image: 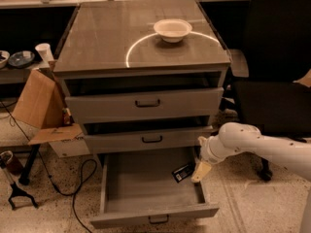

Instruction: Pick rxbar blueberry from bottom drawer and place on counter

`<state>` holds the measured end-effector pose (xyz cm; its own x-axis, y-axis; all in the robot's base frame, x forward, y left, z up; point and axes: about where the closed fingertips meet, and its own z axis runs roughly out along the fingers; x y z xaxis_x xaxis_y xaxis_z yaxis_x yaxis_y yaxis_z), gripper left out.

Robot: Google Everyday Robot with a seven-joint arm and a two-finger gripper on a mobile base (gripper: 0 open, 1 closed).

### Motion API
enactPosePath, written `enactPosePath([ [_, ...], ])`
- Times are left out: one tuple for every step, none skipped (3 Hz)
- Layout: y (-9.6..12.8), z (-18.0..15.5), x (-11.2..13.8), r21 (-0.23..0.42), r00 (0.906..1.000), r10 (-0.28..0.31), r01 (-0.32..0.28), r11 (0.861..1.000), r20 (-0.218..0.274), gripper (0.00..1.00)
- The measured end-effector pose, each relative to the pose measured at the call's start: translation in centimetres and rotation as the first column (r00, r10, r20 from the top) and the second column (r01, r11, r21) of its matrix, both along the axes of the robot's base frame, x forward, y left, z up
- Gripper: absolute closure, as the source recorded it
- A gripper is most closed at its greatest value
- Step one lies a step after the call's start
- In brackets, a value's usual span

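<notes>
The bottom drawer (141, 191) stands pulled out, its grey floor showing. The rxbar blueberry (183, 172), a small dark bar with pale marks, shows tilted at the drawer's right rear, right next to my gripper (201, 171). The gripper hangs at the drawer's right wall on the white arm reaching in from the right. The bar is not held but lies on the floor. The counter (107, 38) with its white arc tops the cabinet.
A white bowl (172, 29) sits on the counter at the back right. The two upper drawers (146, 103) are slightly ajar. A black chair (277, 62) stands at the right. A cardboard box (39, 103), a cable (77, 178) and a stand lie at the left.
</notes>
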<state>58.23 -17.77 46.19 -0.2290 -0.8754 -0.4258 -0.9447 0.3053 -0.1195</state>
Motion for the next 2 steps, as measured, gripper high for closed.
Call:
enactPosePath([
  [-3.0,-5.2,0.1,0.063,0.9993,0.028,-0.026,0.998,-0.025,0.00],
  [-4.6,-10.7,0.4,0.120,0.9960,0.089,-0.086,0.989,-0.014,0.00],
])
